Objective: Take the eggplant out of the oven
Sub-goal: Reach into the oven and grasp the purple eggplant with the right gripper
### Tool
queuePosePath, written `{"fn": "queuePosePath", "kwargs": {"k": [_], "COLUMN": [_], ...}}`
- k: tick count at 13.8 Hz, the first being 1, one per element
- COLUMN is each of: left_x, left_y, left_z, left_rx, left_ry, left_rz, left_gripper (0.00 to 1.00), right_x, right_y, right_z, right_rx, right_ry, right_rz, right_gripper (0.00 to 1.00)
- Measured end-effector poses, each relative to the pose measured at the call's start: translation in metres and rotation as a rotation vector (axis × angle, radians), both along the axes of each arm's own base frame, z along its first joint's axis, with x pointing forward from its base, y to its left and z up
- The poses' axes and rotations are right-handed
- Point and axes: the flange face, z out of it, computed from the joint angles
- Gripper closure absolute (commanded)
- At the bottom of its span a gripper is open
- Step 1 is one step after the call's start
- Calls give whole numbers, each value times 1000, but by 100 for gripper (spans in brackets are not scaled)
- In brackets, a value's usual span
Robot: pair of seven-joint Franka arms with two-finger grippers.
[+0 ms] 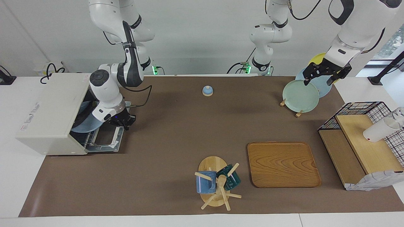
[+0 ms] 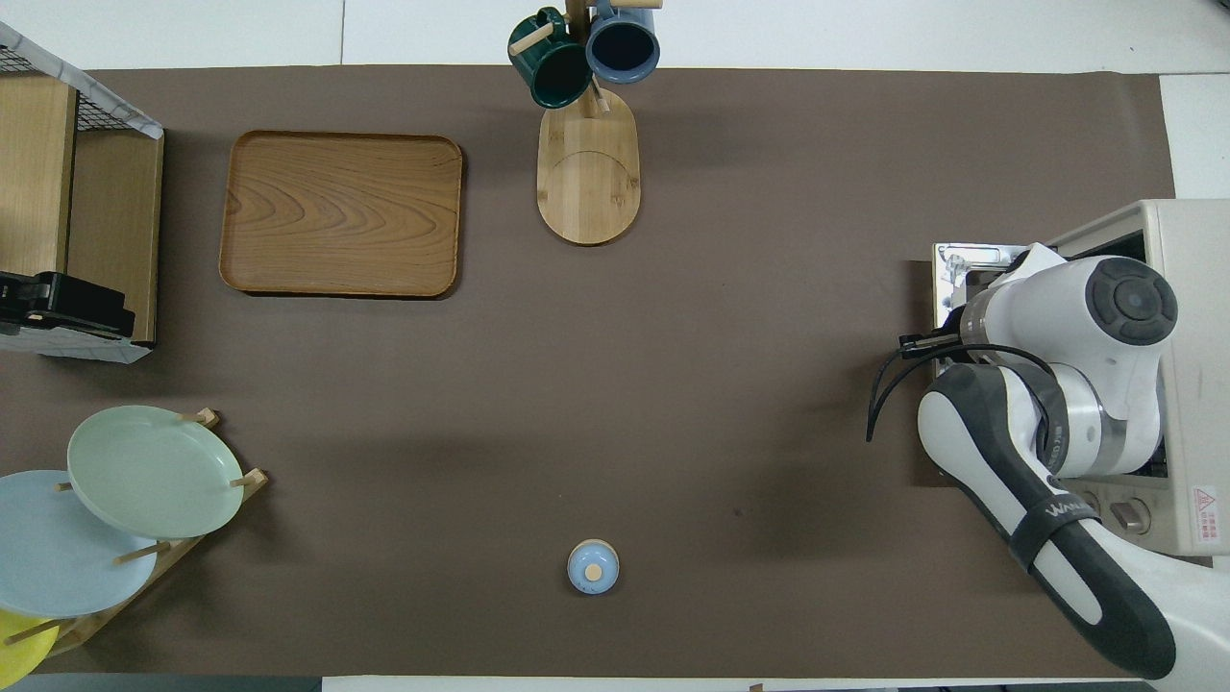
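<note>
The off-white oven [image 1: 47,116] stands at the right arm's end of the table, its door [image 1: 104,143] folded down flat. It also shows in the overhead view [image 2: 1192,288]. My right gripper [image 1: 122,121] is low over the open door at the oven's mouth; my arm hides most of it in the overhead view. A pale blue round plate [image 1: 83,126] shows in the oven's mouth under my wrist. The eggplant is hidden. My left gripper [image 1: 325,75] is open and empty, raised beside the plate rack, waiting.
A plate rack holds a green plate [image 1: 300,96] and others. A wooden tray [image 1: 282,164], a mug tree [image 1: 217,183], a blue bell [image 1: 207,90] and a black wire basket shelf [image 1: 363,135] with a white cup [image 1: 378,129] are on the table.
</note>
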Motion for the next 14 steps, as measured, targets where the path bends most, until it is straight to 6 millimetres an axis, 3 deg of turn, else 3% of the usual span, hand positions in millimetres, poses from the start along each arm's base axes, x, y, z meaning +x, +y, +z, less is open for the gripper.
{"fn": "queuePosePath", "kwargs": {"k": [2, 4, 5, 6, 8, 11, 14], "left_x": [0, 0, 0, 0, 0, 0, 0], "left_y": [0, 0, 0, 0, 0, 0, 0], "left_z": [0, 0, 0, 0, 0, 0, 0], "left_rx": [0, 0, 0, 0, 0, 0, 0], "left_ry": [0, 0, 0, 0, 0, 0, 0], "left_rz": [0, 0, 0, 0, 0, 0, 0], "left_gripper": [0, 0, 0, 0, 0, 0, 0], "right_x": [10, 21, 25, 29, 29, 18, 11], "right_y": [3, 21, 31, 37, 33, 6, -37], "right_z": [4, 27, 41, 57, 83, 107, 108], "right_rx": [1, 12, 15, 15, 14, -15, -34], "right_ry": [-12, 3, 15, 26, 43, 75, 87], "right_rz": [-18, -41, -63, -91, -125, -152, -215], "right_gripper": [100, 77, 59, 47, 46, 47, 52]}}
